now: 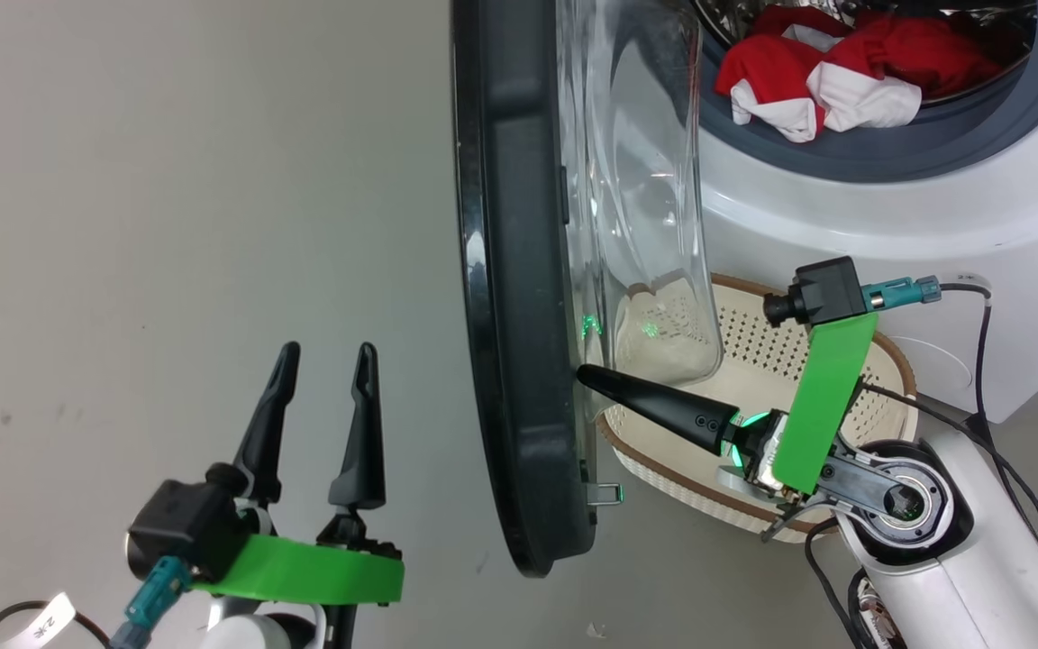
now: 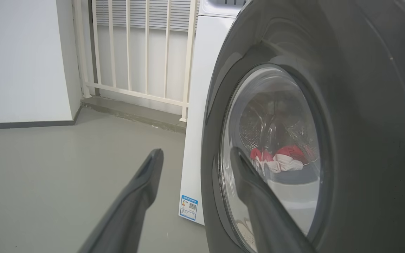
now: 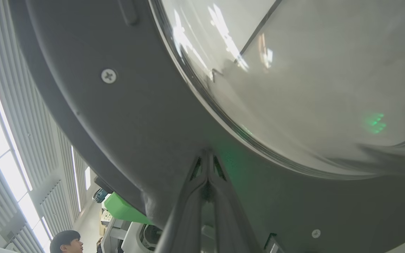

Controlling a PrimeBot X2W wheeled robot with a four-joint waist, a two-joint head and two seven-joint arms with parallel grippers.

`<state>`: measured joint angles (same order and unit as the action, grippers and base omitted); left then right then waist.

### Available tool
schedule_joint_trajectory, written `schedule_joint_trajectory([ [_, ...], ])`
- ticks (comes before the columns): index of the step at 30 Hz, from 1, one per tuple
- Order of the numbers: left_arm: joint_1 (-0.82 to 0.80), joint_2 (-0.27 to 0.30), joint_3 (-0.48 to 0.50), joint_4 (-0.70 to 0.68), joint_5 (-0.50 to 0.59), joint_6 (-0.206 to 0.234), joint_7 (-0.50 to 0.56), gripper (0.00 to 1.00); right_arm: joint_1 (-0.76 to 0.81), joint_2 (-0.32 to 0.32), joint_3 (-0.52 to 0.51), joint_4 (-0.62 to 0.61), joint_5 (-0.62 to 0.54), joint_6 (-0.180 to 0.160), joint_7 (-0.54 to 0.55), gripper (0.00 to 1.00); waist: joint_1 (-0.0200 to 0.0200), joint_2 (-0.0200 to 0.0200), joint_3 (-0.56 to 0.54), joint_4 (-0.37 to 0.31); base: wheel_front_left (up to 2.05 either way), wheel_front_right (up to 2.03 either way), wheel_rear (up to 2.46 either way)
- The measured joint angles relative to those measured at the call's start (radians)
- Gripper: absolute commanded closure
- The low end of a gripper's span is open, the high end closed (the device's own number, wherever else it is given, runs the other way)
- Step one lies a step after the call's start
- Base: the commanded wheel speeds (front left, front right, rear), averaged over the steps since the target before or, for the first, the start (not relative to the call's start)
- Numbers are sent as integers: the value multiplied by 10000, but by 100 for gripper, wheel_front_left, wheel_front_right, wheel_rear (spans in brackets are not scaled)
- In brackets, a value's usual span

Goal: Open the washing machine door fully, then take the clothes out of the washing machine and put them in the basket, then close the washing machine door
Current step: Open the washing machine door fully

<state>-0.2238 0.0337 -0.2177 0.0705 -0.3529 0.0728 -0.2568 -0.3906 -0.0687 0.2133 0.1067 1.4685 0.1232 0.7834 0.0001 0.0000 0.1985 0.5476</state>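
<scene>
**Door part open, right claw pushing from the inside**

Head view: the washing machine door [image 1: 519,297] stands edge-on, swung out roughly square to the front of the washing machine [image 1: 888,216]. The right claw [image 1: 587,374], its fingers pressed together into a single point, touches the door's dark inner rim low down, beside the glass bowl. The basket [image 1: 897,361] sits on the floor [image 1: 168,225] just before the machine, under the drum mouth, and the right arm reaches across it. The clothes [image 1: 843,68] lie in the drum, with one fold over the grey ring. The left claw [image 1: 328,351], fingers apart and empty, hovers on the door's outer side, near it but not touching.

Left wrist view: the door's glossy outer face stands at the right. The red and white garments show through its glass.

Right wrist view: the joined fingertips rest on the rim just beside the edge of the glass.

The step in hand looks to be opening the door fully. The push would go best with the tip kept on the rim rather than the slippery glass, and following the hinge's arc. The left claw should give way as the door swings toward it, and the right forearm should stay off the basket.
</scene>
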Motion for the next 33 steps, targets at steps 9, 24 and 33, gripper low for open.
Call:
schedule_joint_trajectory([
  [9, 83, 0, 17, -61, -105, 71, 0, 0, 151, 21, 92, 109, -385, 0, -497, 78, 0, 0, -114, -94, 0, 0, 0],
  [24, 415, 4, 63, -165, 132, 46, 0, 0, 1176, 56, -184, -1578, -4121, 0, -2247, 0, 0, 0, -61, -301, 0, 0, 0],
  [33, 523, 4, 63, -274, 184, -33, 0, 0, 1713, -460, 42, -2332, -7183, 2, -3979, 0, 0, 0, -82, -325, 0, 0, 0],
])
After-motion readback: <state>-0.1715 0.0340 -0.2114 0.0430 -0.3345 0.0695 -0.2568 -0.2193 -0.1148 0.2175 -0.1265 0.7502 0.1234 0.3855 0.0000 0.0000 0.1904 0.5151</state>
